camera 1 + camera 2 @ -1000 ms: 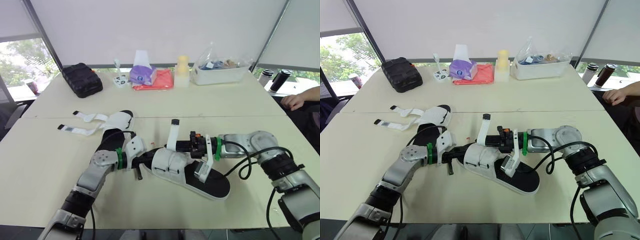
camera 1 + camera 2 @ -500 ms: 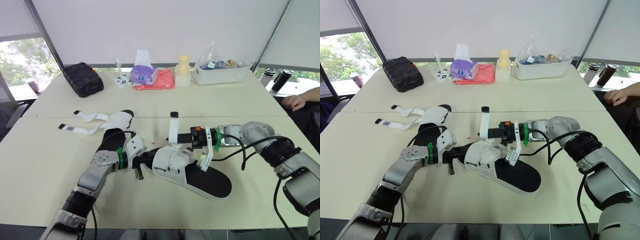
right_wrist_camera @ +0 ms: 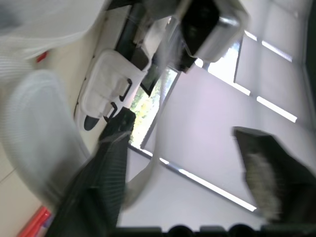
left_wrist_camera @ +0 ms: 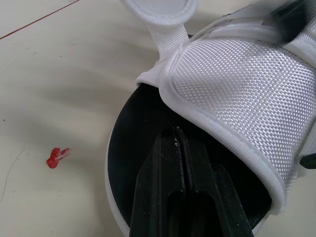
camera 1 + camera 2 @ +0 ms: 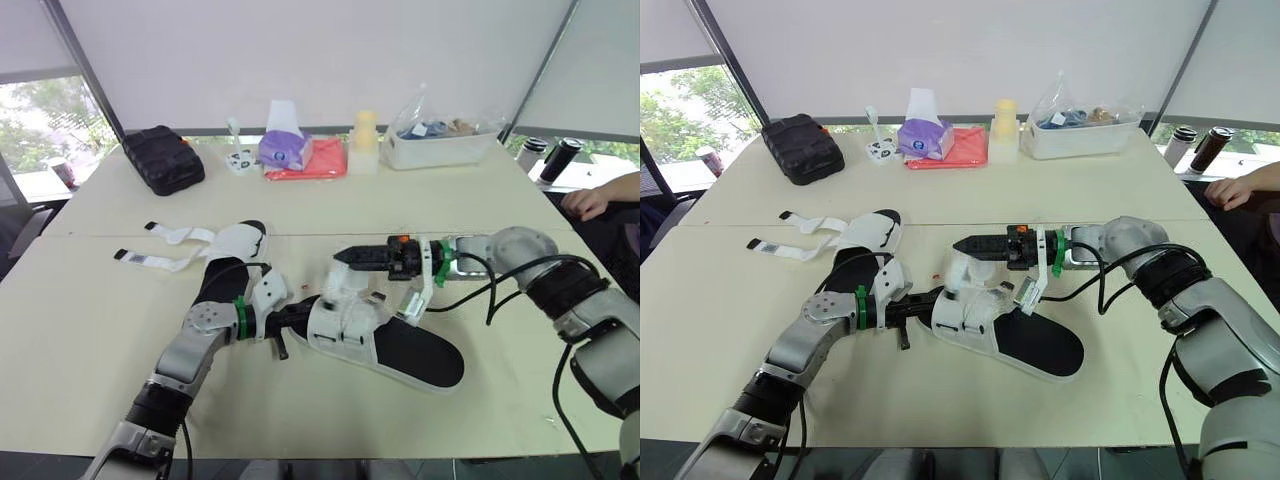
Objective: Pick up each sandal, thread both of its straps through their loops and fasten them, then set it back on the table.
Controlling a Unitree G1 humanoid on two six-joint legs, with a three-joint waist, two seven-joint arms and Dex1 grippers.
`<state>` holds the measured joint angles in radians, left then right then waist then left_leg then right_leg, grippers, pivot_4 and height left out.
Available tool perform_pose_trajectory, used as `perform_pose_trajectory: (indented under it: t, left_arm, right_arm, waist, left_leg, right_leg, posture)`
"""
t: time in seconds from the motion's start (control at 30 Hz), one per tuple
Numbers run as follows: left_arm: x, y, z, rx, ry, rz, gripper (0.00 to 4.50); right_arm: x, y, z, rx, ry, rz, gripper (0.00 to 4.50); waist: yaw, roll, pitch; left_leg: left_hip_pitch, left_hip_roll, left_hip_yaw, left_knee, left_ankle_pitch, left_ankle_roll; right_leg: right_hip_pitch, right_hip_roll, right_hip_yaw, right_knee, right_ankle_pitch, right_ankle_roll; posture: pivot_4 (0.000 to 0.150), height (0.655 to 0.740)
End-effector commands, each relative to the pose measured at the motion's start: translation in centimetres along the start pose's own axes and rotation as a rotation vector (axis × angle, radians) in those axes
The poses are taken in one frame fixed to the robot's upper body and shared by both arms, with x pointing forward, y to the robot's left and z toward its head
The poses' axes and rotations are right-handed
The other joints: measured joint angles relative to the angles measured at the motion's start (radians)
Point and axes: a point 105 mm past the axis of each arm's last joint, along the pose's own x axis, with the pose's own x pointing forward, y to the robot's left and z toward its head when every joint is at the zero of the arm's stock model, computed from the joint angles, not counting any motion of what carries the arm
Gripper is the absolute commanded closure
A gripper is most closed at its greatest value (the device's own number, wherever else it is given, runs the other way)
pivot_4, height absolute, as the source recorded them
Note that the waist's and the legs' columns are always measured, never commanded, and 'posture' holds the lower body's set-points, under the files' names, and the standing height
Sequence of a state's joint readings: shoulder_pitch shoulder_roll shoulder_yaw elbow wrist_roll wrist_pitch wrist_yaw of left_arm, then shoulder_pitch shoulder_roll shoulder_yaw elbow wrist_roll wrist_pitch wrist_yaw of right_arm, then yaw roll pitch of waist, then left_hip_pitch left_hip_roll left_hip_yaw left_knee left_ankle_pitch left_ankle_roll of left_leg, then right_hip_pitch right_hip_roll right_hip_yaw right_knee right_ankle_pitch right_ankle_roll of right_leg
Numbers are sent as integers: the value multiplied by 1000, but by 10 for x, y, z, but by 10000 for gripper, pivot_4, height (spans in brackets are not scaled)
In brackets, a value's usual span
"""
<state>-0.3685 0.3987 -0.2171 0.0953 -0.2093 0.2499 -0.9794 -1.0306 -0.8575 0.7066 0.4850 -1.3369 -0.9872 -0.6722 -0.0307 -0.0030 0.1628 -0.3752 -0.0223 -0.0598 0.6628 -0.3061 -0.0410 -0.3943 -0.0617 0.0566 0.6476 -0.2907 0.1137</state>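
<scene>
A white sandal (image 5: 352,322) with a black footbed lies on the table (image 5: 90,330) in front of me. My left gripper (image 5: 296,312) is shut, its tips over the footbed at the toe opening, just short of the white upper (image 4: 247,94). My right gripper (image 5: 348,257) hovers just above the sandal's upper, pointing left. Its fingers (image 3: 98,187) stand wide apart and hold nothing. A loose strap (image 5: 958,270) droops, blurred, below it. The second sandal (image 5: 236,243) lies further back on the left with both straps (image 5: 160,262) spread out unfastened.
Along the far edge stand a black case (image 5: 163,158), a purple tissue box (image 5: 285,148), a red cloth (image 5: 322,162), a yellow bottle (image 5: 364,140) and a white bin (image 5: 440,146). Two dark cups (image 5: 555,158) and a person's hand (image 5: 598,200) are at the right.
My right gripper has opened and let go of the strap it held upright. The strap has dropped toward the sandal's upper. The left gripper has stayed at the toe.
</scene>
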Motion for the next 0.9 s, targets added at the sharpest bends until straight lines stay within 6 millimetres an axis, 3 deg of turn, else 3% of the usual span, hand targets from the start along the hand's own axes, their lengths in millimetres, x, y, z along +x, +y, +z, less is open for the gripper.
perform_pose_trajectory:
  t: [0.03, 0.23, 0.37, 0.43, 0.53, 0.63, 0.73, 0.8, 0.9]
  left_arm:
    - [2, -11, -22, -62, 67, -31, 45000]
    - [2, -9, -22, -59, 70, -30, 45000]
    - [2, -9, -22, -58, 69, -29, 45000]
    - [2, -10, -23, -59, 68, -30, 45000]
    - [2, -11, -24, -60, 67, -31, 45000]
    - [3, -11, -24, -57, 67, -31, 45000]
    - [3, -10, -23, -49, 68, -34, 45000]
    - [3, -10, -23, -46, 69, -39, 45000]
    - [5, -9, -23, -43, 68, -44, 45000]
  right_arm:
    - [-6, -17, 0, 60, 8, -63, 9405]
    - [-14, -27, 25, 105, -67, -79, 9405]
    - [-37, -26, -10, 268, 175, -104, 9405]
    - [-46, -25, -20, 518, 303, -136, 9405]
    - [-55, -29, -25, 1089, 444, -210, 9405]
    - [-54, -47, -12, 1663, 406, -286, 9405]
    - [-50, -76, 22, 2124, 229, -274, 9405]
    - [-46, -83, 48, 2280, 156, -204, 9405]
    - [-40, -80, 75, 2372, 148, -120, 9405]
  waist:
    - [-3, 0, 0]
    - [-8, 0, 0]
    - [-10, 0, 0]
    - [-9, 0, 0]
    - [-8, 0, 0]
    - [-5, 0, 0]
    - [1, 0, 0]
    - [13, -1, 0]
    - [19, -1, -1]
  left_leg:
    - [0, 0, 0, 0, 0, 0]
    - [0, 0, 0, 0, 0, 0]
    - [2, 0, 0, 2, 0, 0]
    - [2, 1, 0, 2, 0, 1]
    - [2, 4, -2, 1, -2, 4]
    - [2, 4, -3, 2, -2, 5]
    - [1, 4, -3, 3, -3, 6]
    - [1, 6, -4, 2, -4, 7]
    - [0, 8, -4, 2, -4, 7]
  right_leg:
    - [0, 0, 0, 0, 0, 0]
    - [0, 0, 0, 1, 0, 0]
    - [2, -1, 0, 0, 0, 0]
    - [4, -1, 0, 0, 0, 0]
    - [6, -1, -1, -2, 0, 0]
    - [6, -2, -1, -2, 0, 0]
    - [7, -5, -2, -2, 0, 0]
    - [7, -4, -2, -4, 0, 0]
    - [7, -3, -2, -5, 0, 0]
  posture:
    - [1500, 7400]
    - [1500, 7400]
    - [1500, 7400]
    - [1500, 7400]
    - [1500, 7400]
    - [1500, 7400]
    - [1500, 7400]
    - [1500, 7400]
    - [1500, 7400]
